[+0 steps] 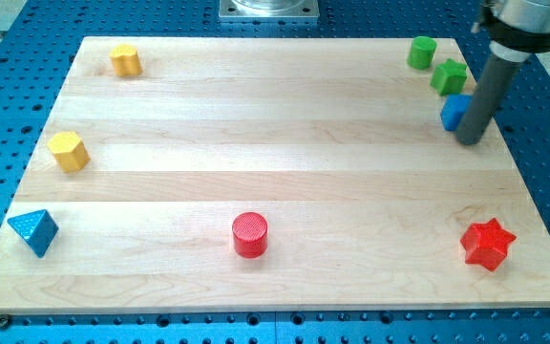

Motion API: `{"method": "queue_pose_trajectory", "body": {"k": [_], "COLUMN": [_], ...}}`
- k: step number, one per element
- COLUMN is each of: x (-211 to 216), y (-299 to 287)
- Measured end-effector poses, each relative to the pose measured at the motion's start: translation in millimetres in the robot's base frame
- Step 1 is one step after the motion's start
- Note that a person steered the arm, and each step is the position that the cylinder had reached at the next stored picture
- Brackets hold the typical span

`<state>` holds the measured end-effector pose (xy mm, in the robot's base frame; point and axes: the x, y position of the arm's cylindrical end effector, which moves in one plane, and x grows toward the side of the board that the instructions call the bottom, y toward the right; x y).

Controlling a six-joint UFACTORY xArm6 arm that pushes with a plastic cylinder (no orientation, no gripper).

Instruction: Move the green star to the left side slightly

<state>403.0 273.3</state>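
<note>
The green star [449, 75] lies near the board's top right corner. A green cylinder [421, 53] sits just up and left of it. A blue block [454, 112] lies just below the star, partly hidden by my rod. My tip [470, 140] rests on the board right of and slightly below the blue block, below and a little right of the green star, apart from the star.
A red star [487, 245] is at bottom right, a red cylinder [250, 235] at bottom centre, a blue triangular block [33, 230] at bottom left. Two yellow blocks sit at the left [69, 152] and top left [125, 60]. The wooden board [275, 143] ends close to the star's right.
</note>
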Motion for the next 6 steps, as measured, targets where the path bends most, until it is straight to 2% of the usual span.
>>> {"method": "queue_pose_trajectory", "body": {"k": [2, 3, 6], "x": [-37, -84, -86], "y": [19, 37, -23]}}
